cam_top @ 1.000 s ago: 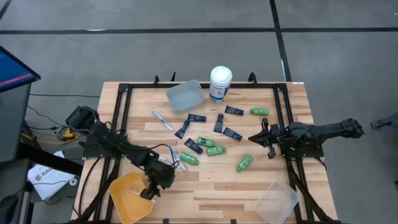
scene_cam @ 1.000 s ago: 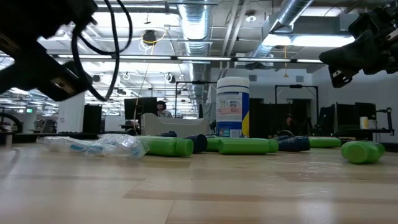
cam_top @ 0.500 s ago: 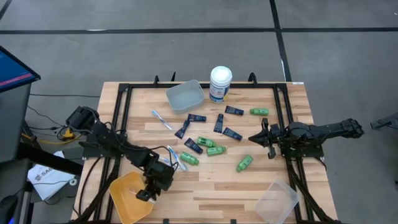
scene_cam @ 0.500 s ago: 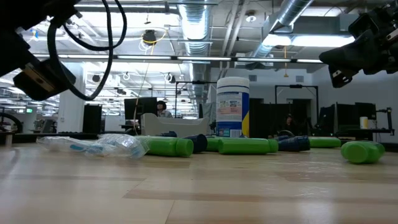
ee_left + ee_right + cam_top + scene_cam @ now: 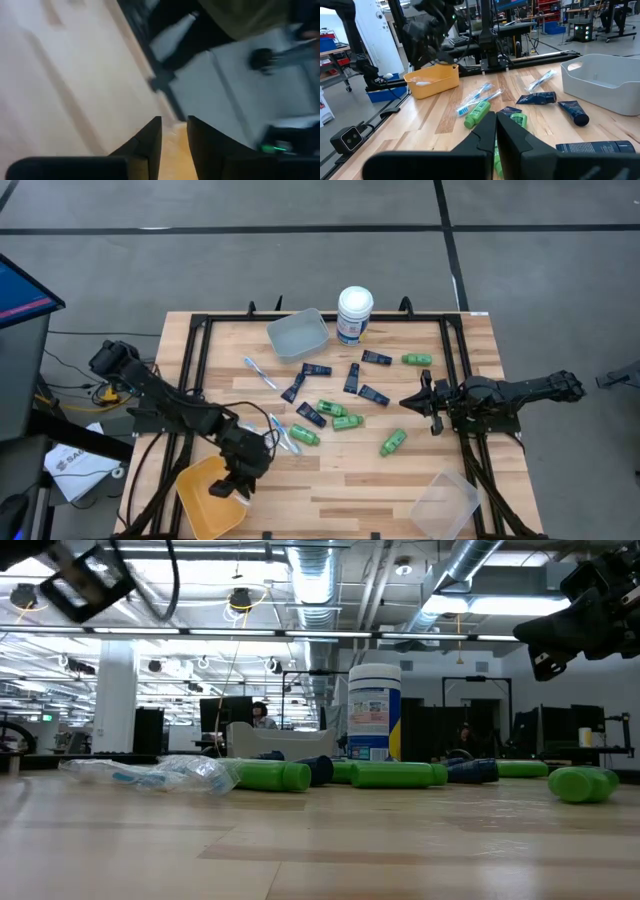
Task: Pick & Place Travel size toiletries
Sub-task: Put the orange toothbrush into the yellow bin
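Two arms hang over the wooden desk [image 5: 340, 480]; the left gripper [image 5: 228, 483] hovers above the orange bin [image 5: 200, 498] at the near left corner, its jaws a narrow gap apart with nothing between them; the right gripper [image 5: 414, 402] waits at the right side, jaws pressed together and empty; a tall white canister [image 5: 354, 315] stands at the back beside a grey tray [image 5: 297, 334]; mid-desk lie the scattered toiletries: green bottles [image 5: 347, 422], navy tubes [image 5: 374, 395], toothbrushes [image 5: 260, 371]; one toothbrush [image 5: 426, 83] already rests in the orange bin.
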You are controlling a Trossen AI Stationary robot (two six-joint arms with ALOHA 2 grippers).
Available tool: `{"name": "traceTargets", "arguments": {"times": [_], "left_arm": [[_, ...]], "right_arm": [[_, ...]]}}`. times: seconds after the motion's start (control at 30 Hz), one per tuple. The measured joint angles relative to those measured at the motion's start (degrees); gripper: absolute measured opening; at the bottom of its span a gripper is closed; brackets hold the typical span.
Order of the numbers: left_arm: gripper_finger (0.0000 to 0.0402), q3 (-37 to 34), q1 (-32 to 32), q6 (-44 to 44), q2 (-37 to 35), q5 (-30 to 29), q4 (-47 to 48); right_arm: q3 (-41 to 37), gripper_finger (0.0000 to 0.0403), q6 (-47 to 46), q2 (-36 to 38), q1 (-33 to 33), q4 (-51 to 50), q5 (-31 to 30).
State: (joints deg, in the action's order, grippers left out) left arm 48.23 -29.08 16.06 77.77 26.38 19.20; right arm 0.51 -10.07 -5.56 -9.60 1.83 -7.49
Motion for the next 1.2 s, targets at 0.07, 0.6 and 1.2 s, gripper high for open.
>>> {"name": "traceTargets", "arguments": {"times": [0.07,0.6,1.2], "left_arm": [[0.0097,0.0,-0.87,-2.93,-1.19,-5.51,0.01],[0.0236,-0.24,-5.61,-10.01,2.14,-7.51,-0.94],[0.0195,-0.24,-6.23,-9.8,8.59,-4.95,-3.2]], "right_arm": [[0.0,0.0006,-0.02,0.0,0.01,0.0,0.0],[0.0,0.0006,-0.01,0.01,-0.01,0.07,-0.02],[0.0,0.0006,-0.01,0.02,0.0,0.13,-0.02]]}}
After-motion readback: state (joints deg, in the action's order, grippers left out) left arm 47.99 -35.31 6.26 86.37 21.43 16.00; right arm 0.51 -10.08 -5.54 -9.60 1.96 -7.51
